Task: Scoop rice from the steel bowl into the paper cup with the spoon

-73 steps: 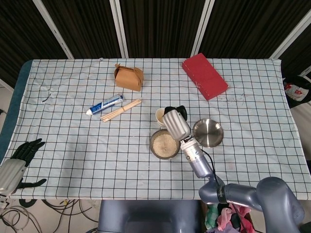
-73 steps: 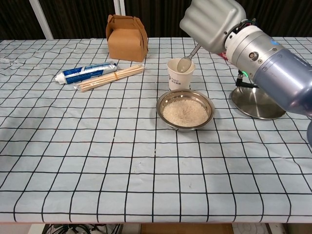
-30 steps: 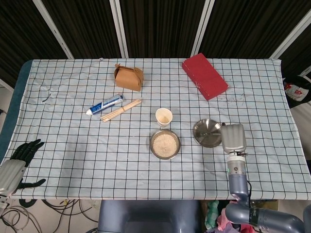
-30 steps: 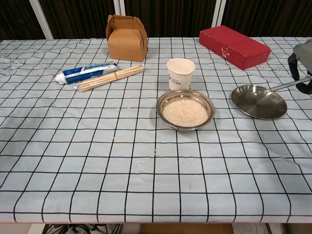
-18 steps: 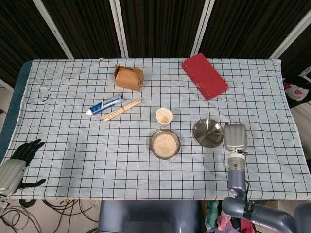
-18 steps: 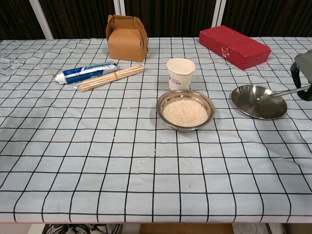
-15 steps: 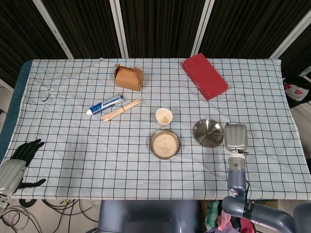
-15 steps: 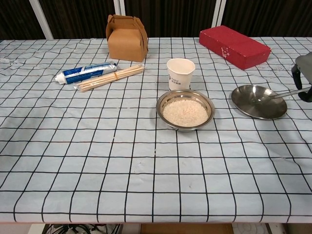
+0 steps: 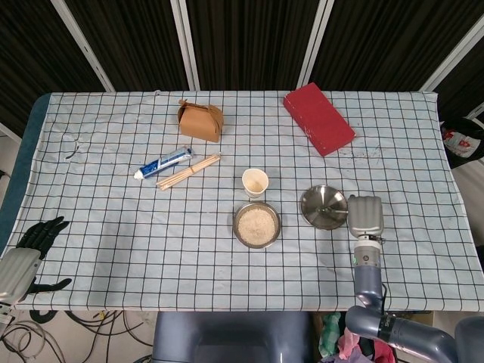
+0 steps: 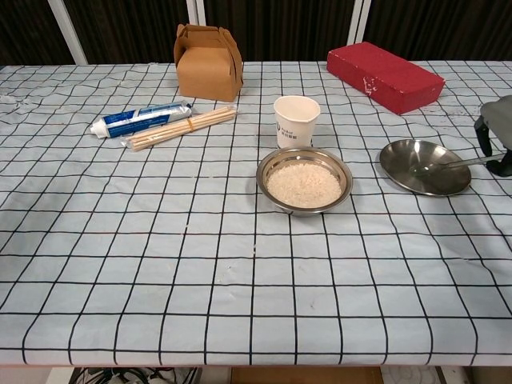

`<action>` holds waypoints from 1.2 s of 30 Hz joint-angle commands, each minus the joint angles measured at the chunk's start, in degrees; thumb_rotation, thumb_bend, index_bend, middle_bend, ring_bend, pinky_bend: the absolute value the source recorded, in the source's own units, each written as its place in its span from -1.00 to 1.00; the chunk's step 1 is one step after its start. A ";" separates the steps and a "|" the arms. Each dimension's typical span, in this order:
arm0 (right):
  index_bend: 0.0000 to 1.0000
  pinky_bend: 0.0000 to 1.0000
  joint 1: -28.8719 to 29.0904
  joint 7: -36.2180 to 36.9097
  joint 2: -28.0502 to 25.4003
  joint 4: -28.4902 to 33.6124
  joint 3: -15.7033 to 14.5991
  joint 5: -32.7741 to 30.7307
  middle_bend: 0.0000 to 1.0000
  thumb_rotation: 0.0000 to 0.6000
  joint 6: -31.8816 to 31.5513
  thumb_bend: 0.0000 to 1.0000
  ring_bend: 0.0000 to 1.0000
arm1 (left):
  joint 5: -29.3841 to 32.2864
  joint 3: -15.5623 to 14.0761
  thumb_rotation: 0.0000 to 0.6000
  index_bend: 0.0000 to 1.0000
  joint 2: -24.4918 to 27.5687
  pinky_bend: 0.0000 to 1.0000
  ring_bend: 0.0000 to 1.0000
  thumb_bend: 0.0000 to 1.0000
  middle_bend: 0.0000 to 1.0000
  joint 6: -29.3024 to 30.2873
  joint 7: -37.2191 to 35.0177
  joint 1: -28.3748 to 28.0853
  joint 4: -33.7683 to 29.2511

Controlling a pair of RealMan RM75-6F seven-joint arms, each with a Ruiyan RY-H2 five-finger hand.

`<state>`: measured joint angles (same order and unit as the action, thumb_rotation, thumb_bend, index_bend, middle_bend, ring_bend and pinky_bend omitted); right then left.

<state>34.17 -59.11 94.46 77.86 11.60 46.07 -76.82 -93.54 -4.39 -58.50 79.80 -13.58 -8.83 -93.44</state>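
Two hands in head view: right hand sits just right of the steel plate, grip hidden from above, while left hand rests off the worktop's near-left corner holding nothing, fingers apart; steel bowl of rice sits mid-worktop with paper cup just behind. Chest view: right hand at frame edge holds the spoon handle, spoon bowl lying in the steel plate, well right of the steel bowl and paper cup.
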 commanded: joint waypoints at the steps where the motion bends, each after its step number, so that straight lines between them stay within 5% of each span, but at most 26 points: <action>1: 0.04 1.00 -0.05 -0.10 0.02 0.06 0.00 -0.05 1.00 1.00 -0.04 -0.15 1.00 | -0.02 -0.01 1.00 -1.00 0.00 -1.00 -1.00 -0.96 -1.00 0.00 -0.01 0.01 0.00; 5: -0.19 1.00 -0.17 -0.38 -0.05 0.32 0.01 -0.20 1.00 1.00 -0.17 -0.17 1.00 | -0.03 0.00 1.00 -1.00 0.00 -1.00 -1.00 -0.96 -1.00 0.06 -0.06 0.03 0.03; 16: -0.39 1.00 -1.51 0.62 -1.55 2.62 -0.71 0.99 0.99 1.00 -1.44 -0.19 1.00 | -0.16 0.05 1.00 -1.00 -0.09 -1.00 -1.00 -0.96 -1.00 0.32 0.12 0.12 0.16; 20: -0.47 0.91 -2.69 2.75 -3.39 5.45 -1.95 4.07 0.84 1.00 -2.69 -0.20 0.95 | -0.26 0.06 1.00 -1.00 -0.23 -1.00 -1.00 -0.96 -1.00 0.54 0.64 0.23 0.39; 26: -0.64 0.40 -5.66 7.79 -8.39 10.51 -7.49 15.56 0.19 1.00 -6.59 -0.25 0.36 | 0.15 0.12 1.00 -1.00 -0.40 -1.00 -1.00 -0.96 -1.00 0.60 1.79 0.48 0.64; 31: -0.99 -0.37 -9.92 16.02 -13.41 15.45 -11.65 22.90 -0.66 1.00 -9.75 -0.52 -0.60 | 0.78 0.28 1.00 -1.00 -0.49 -1.00 -1.00 -0.96 -1.00 0.69 3.47 0.77 0.86; 36: -1.00 -0.56 -14.66 26.35 -19.16 19.60 -15.38 28.36 -1.00 1.00 -12.65 -0.76 -0.93 | 1.82 0.67 1.00 -1.00 -0.78 -1.00 -1.00 -0.96 -1.00 0.76 5.53 1.06 0.90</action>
<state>23.66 -40.06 80.08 93.84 -0.22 69.49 -86.46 -91.98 -3.86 -59.17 80.52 -8.42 -7.87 -92.54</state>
